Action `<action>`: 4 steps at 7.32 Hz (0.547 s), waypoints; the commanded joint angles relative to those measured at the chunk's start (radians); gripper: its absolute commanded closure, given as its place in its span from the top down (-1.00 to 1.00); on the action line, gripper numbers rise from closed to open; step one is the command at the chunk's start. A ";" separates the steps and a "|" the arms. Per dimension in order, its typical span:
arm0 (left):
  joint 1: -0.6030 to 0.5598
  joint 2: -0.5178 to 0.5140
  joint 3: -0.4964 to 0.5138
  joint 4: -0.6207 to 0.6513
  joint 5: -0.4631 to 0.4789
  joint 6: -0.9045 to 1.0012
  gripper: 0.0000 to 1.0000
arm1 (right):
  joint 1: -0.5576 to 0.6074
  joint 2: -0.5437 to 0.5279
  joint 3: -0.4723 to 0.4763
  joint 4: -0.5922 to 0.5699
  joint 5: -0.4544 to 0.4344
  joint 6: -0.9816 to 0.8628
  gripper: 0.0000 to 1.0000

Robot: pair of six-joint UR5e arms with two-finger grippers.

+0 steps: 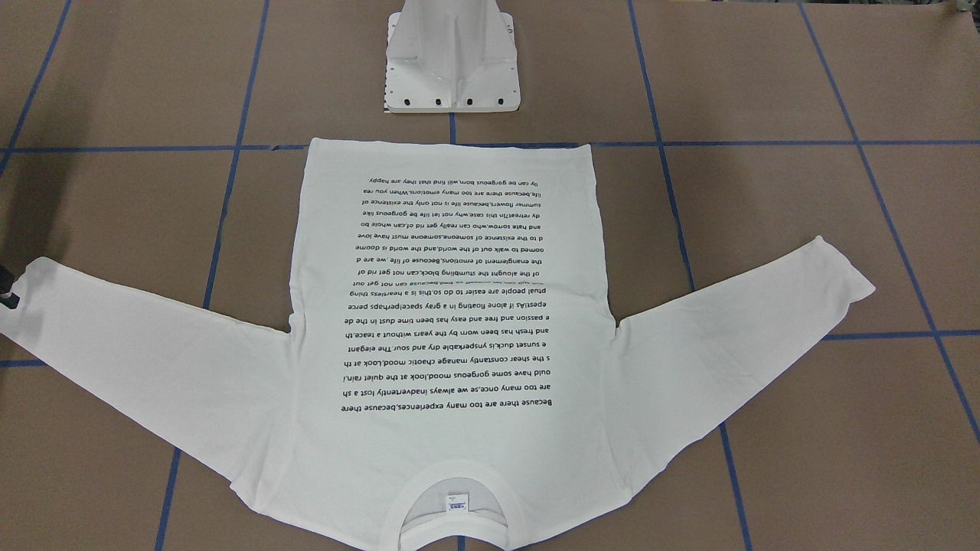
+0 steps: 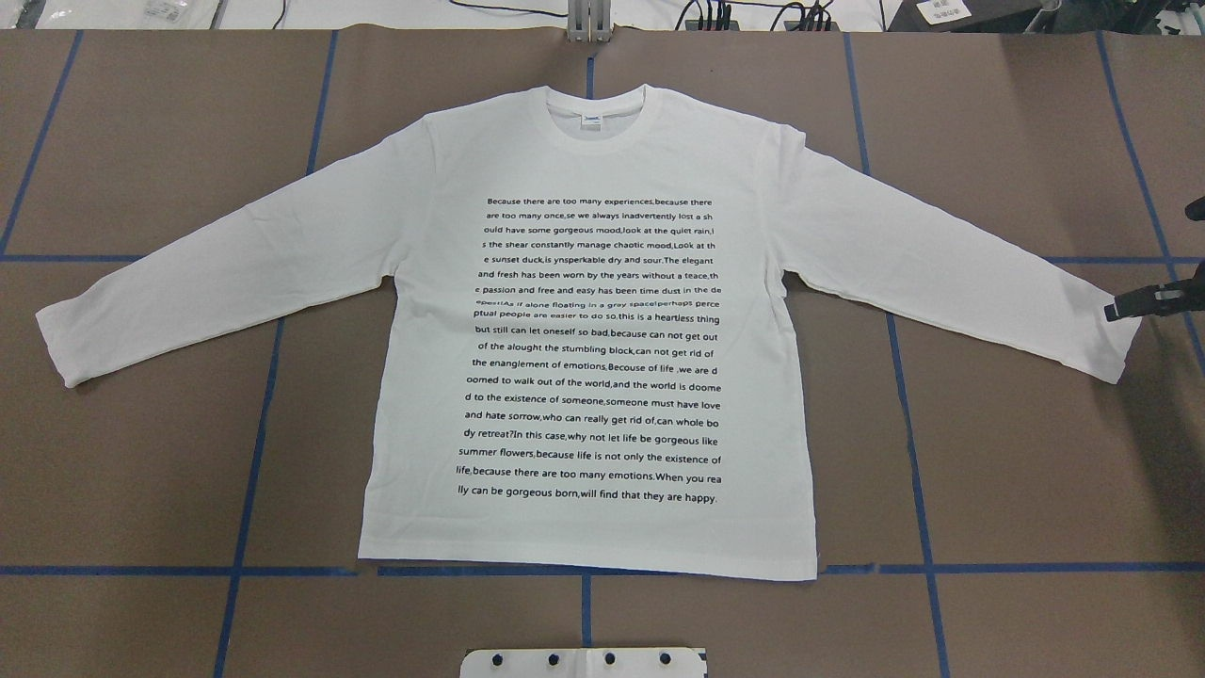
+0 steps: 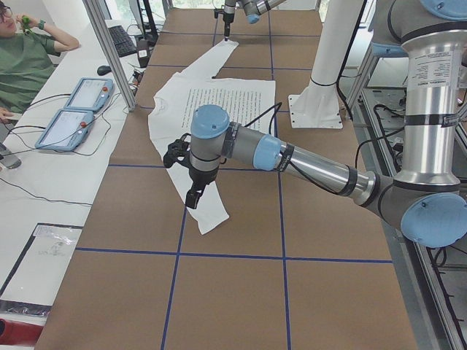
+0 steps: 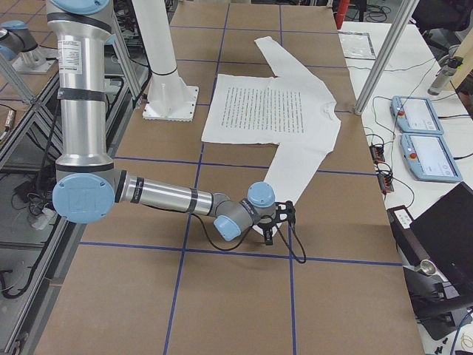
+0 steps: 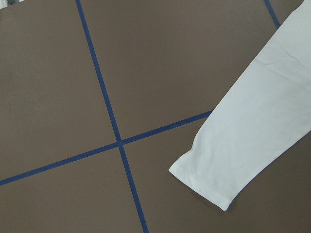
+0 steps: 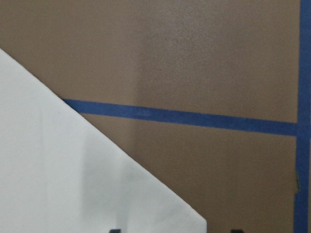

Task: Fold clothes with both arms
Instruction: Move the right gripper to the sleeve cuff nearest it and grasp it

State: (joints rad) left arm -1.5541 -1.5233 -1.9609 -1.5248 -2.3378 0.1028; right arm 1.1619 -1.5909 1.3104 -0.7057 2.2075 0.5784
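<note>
Shirt [image 2: 584,320] lies flat on the table [image 2: 141,471], printed side up, across the blue tape lines [image 2: 259,395]. Its long axis, from collar [image 2: 595,102] to hem [image 2: 584,565], runs straight away from the robot. The collar points to the far, operators' side, and the hem lies near the pedestal [image 1: 452,69], apart from it. The text [image 2: 593,348] reads upright as seen from the robot. Both sleeves are spread out to the sides and slant a little back toward the robot. The right gripper [image 2: 1125,308] is low at the edge of the right cuff [image 2: 1120,353]. In the wrist view its two dark fingertips [image 6: 114,231] stand wide apart, not clenched, with the cuff corner between them. The left gripper [image 3: 191,195] hangs above the left sleeve near the left cuff [image 2: 56,348]. Its fingers are spread.
</note>
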 commanded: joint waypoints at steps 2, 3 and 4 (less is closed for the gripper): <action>-0.001 0.002 -0.001 0.000 0.000 0.000 0.99 | -0.001 0.000 -0.013 0.000 0.001 0.001 0.45; -0.001 0.003 -0.001 0.000 0.000 0.000 0.99 | -0.001 0.000 -0.014 0.000 0.001 0.001 0.31; -0.001 0.003 -0.001 0.000 0.000 0.000 0.99 | -0.001 0.000 -0.014 0.000 0.001 0.001 0.18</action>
State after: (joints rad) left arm -1.5554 -1.5208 -1.9619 -1.5248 -2.3378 0.1028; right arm 1.1613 -1.5908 1.2972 -0.7056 2.2089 0.5798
